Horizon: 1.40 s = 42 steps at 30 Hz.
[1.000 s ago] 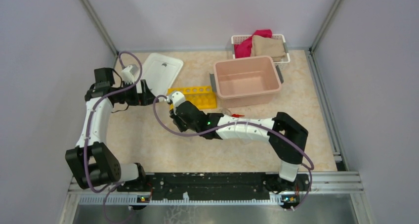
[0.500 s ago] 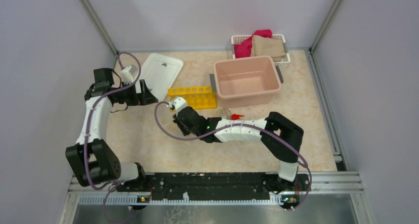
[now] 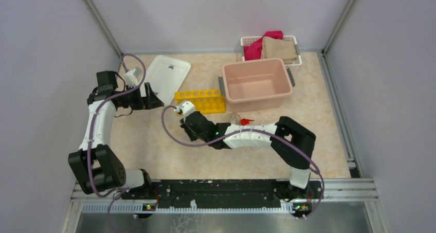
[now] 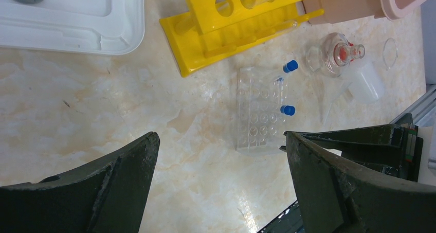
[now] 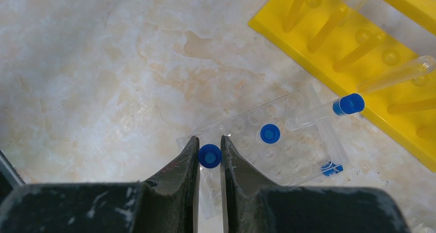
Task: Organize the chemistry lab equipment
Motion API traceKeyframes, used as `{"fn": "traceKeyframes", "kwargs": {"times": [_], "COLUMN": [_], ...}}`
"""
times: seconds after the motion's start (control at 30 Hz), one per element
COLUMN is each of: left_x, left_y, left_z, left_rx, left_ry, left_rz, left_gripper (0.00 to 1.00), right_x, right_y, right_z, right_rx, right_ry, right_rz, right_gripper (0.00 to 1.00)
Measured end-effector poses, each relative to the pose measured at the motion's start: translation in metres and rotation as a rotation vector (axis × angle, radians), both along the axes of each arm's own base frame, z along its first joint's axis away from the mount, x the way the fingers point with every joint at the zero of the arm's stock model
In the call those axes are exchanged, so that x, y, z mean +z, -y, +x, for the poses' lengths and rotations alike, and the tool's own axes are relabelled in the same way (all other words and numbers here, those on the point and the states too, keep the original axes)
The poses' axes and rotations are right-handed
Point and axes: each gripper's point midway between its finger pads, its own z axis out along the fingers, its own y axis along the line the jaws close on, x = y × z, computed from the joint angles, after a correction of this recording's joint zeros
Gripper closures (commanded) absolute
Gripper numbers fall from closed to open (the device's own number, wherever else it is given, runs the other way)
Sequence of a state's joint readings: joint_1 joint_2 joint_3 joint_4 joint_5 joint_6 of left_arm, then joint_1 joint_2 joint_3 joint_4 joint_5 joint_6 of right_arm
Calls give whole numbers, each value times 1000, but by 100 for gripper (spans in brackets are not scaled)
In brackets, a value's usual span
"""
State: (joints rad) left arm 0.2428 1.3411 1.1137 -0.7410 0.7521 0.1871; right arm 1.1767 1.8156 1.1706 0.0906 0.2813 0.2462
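Right gripper [image 5: 210, 146] is clamped on a blue-capped tube [image 5: 210, 156] over one end of the clear rack [image 5: 241, 125] on the bench [image 5: 77, 63]. A slightly off-line descent could miss the hole and tip the light rack.

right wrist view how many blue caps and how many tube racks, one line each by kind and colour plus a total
blue caps: 4
clear tube rack: 1
yellow tube rack: 1
total: 6
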Motion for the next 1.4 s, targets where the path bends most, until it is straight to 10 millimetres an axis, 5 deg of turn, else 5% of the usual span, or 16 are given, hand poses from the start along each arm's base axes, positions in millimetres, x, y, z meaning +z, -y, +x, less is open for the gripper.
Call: {"fn": "traceKeyframes", "kwargs": {"times": [1.13, 1.4], "left_x": [1, 3], "left_y": [-5, -5], "left_z": [0, 1], "left_rx": [13, 14], "left_ry": [2, 5], "left_rz": [-12, -12], "left_gripper": [1, 1], "right_x": [-4, -18], "right_y": [-4, -1], "right_z": [-3, -5], "right_rx": [-2, -1], "right_ry": [-25, -39], "right_rz": [40, 21], "right_gripper": [100, 100]}}
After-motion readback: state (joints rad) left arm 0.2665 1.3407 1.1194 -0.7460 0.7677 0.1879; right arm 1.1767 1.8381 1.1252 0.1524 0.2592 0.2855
